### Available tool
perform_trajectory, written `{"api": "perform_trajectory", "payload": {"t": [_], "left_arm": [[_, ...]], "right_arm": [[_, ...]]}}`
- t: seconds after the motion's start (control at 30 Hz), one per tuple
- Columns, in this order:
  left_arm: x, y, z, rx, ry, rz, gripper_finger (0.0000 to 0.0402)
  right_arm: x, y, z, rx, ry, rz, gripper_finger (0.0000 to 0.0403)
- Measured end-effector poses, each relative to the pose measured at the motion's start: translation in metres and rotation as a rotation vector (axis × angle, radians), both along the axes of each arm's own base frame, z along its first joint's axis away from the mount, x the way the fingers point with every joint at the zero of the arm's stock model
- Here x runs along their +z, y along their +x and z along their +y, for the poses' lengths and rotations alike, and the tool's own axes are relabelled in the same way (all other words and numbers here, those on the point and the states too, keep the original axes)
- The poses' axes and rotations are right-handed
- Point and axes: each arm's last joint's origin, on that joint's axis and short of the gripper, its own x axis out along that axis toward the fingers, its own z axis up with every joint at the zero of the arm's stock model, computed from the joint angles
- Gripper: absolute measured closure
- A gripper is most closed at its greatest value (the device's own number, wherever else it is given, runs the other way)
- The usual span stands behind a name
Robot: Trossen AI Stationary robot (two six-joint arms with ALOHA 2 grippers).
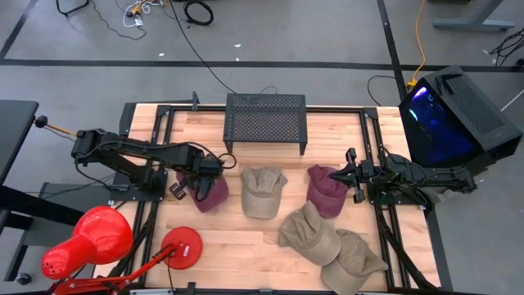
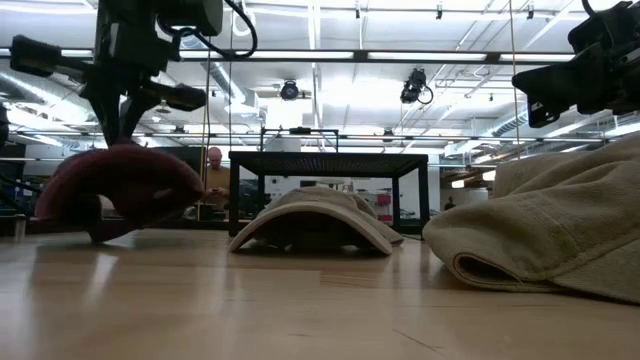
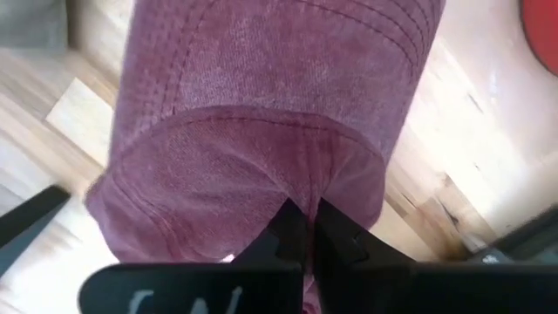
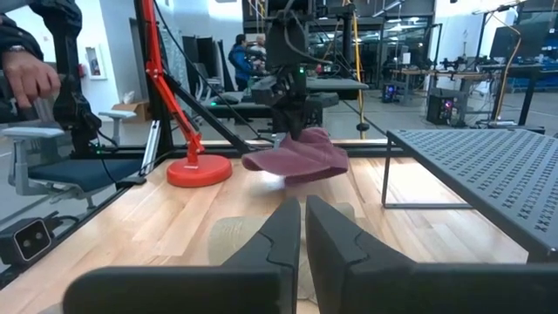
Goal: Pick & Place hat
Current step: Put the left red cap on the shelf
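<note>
Maroon hat (image 1: 211, 191) hangs pinched in the left gripper's (image 1: 202, 179) jaws at the counter's (image 1: 246, 246) nine o'clock; the thin fabric hold could slip. Right gripper (image 1: 350, 172) waits at three o'clock, jaws pressed together.

black perforated metal rack (image 1: 265, 120) at back-centre of wood table (image 1: 237, 246). red desk lamp (image 1: 86, 240) at front-left corner, its round red base (image 1: 182, 247) on the tabletop. black pc case w/ blue-purple glow (image 1: 453, 115) on floor off the table's right side. cables (image 1: 155, 11) on grey floor behind. person (image 4: 240, 59) far back in room.
</note>
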Motion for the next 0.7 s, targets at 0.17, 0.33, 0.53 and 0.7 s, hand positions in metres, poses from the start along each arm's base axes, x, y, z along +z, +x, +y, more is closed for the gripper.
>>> {"api": "perform_trajectory", "payload": {"t": [0.17,0.33,0.53,0.7], "left_arm": [[0.007,0.000,0.000,0.000,0.002,0.014,0.0396],[0.019,0.000,0.000,0.000,0.004,0.013,0.0396],[0.040,0.001,0.000,0.001,0.015,0.010,0.0396],[0.063,0.004,0.001,0.005,0.052,-0.036,0.0396]], "right_arm": [[0.000,0.000,0.000,0.000,0.000,0.000,0.0376],[0.000,0.000,0.000,0.000,0.000,0.000,0.0376],[0.000,0.000,0.000,0.000,0.000,0.000,0.0376],[0.000,0.000,0.000,0.000,0.000,0.000,0.0376]]}}
